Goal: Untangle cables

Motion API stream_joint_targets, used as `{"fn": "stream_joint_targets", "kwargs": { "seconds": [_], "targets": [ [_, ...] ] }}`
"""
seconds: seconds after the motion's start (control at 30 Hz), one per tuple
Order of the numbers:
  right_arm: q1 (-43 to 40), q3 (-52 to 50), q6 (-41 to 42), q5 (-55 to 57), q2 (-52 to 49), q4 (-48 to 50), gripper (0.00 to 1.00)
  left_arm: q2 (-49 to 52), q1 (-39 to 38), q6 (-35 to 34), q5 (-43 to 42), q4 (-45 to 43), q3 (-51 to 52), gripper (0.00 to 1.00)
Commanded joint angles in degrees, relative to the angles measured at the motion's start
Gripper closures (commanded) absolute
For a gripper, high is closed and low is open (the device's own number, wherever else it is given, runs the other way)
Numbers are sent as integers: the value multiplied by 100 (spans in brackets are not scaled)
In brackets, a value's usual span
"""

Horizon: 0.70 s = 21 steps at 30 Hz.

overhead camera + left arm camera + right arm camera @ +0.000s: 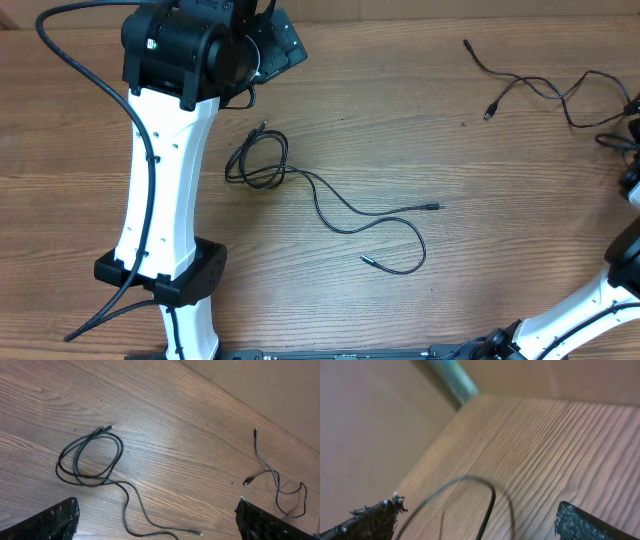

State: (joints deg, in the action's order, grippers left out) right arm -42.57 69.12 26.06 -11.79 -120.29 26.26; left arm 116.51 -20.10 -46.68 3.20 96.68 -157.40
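Tabletop (450,300): brown wood with long straight grain that runs side to side in the overhead view; matte, with a few small dark specks.
Beyond the edge: a plain beige surface (280,390) past the far corner; floor or wall, cannot tell.
Border: a blurred teal strip (452,380) where wood meets beige.
Light: soft and even, with only faint shadows.

Wood table (450,300) carrying looped cable (286,160) lying mid-table; second cable (545,88) sprawling near right edge, well apart.
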Motion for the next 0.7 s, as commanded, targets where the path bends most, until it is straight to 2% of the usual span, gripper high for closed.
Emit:
{"fn": "stream_joint_targets", "kwargs": {
  "seconds": [0.0,0.13,0.2,0.33,0.43,0.57,0.67],
  "targets": [
    [-81,109,-667,-710,339,-332,0,22,15,61,-7,11,-9,0],
    [4,109,-1926,-1429,999,-1027,0,22,15,61,-7,11,-9,0],
    [155,109,-2640,-1425,1370,-1665,0,22,15,61,-7,11,-9,0],
    [538,109,-3547,-1355,1810,-2828,0,22,15,61,-7,11,-9,0],
    [767,109,-3722,-1276,1829,-3359,0,22,15,61,-7,11,-9,0],
    [1408,107,-3877,72,1823,-4264,0,22,15,61,-7,11,-9,0],
    [1738,107,-3856,693,1797,-4542,0,22,15,61,-7,11,-9,0]
  ]
}}
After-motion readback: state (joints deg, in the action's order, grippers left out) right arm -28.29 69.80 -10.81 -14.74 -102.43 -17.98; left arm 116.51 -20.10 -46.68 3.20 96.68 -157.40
